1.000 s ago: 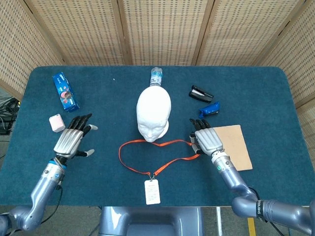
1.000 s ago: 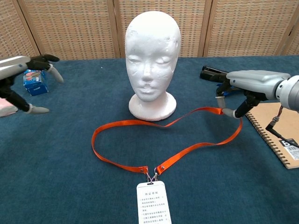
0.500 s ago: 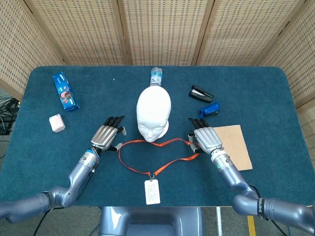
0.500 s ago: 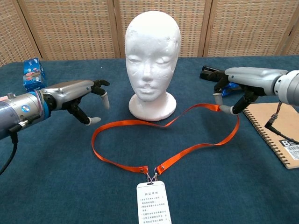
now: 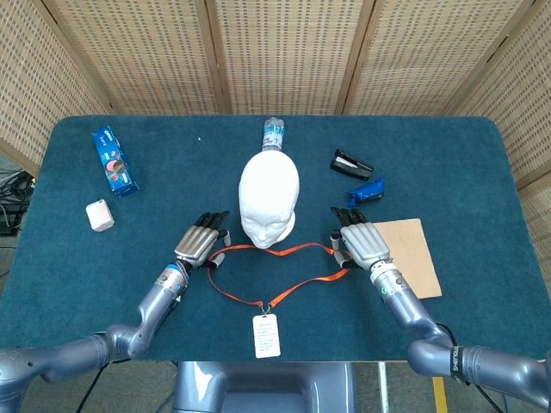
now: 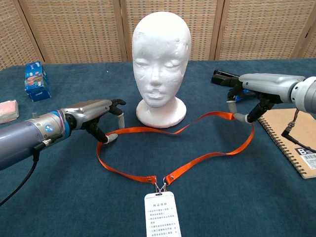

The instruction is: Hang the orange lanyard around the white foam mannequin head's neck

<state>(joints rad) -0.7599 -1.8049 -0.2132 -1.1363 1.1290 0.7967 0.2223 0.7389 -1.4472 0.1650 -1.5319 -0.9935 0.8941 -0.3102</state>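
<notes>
At centre frame, the orange lanyard (image 6: 197, 157) is spread on the table before the foam head (image 6: 161, 59). It is pinched by the right hand (image 6: 247, 101); the left hand (image 6: 101, 121) is curled at it, grasp unclear. A snag on the head is risked; a bottle (image 5: 274, 133) is seen behind.

head view: high above the near edge, looks steeply down on the whole desk (image 5: 430, 146) | chest view: low, near, faces level across it toward the wicker screens (image 6: 74, 29) | shared: mannequin head (image 5: 269, 198), lanyard (image 6: 197, 158), both hands
</notes>
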